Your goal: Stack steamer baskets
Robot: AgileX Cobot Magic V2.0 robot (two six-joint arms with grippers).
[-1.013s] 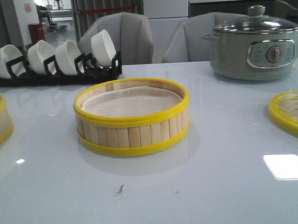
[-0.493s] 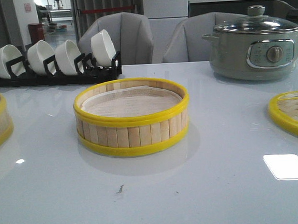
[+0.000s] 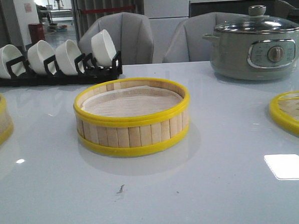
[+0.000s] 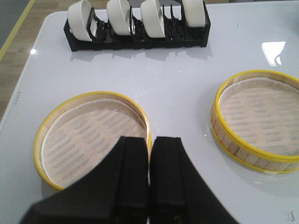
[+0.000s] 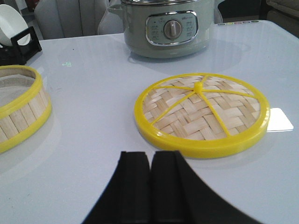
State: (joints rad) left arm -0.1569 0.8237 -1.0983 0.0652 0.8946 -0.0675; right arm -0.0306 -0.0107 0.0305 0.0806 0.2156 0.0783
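Bamboo steamer baskets point(image 3: 132, 118) point(image 4: 93, 137) apart, bowl rack point(image 3: 56, 59) behind, lid point(image 5: 202, 112) right, both pincers point(image 4: 149, 161) point(image 5: 150, 175) closed, empty

A black rack point(image 3: 57, 71) holding four white bowls point(image 3: 104, 47) on edge stands at the far left of the white table point(image 3: 218, 188). A grey-green electric pot point(image 3: 256, 48) with a glass lid point(image 3: 257, 23) sits far right, and a flat woven lid point(image 5: 202, 112) with a yellow rim lies nearer, apart from it. Grey chairs point(image 3: 125, 38) stand behind the table.
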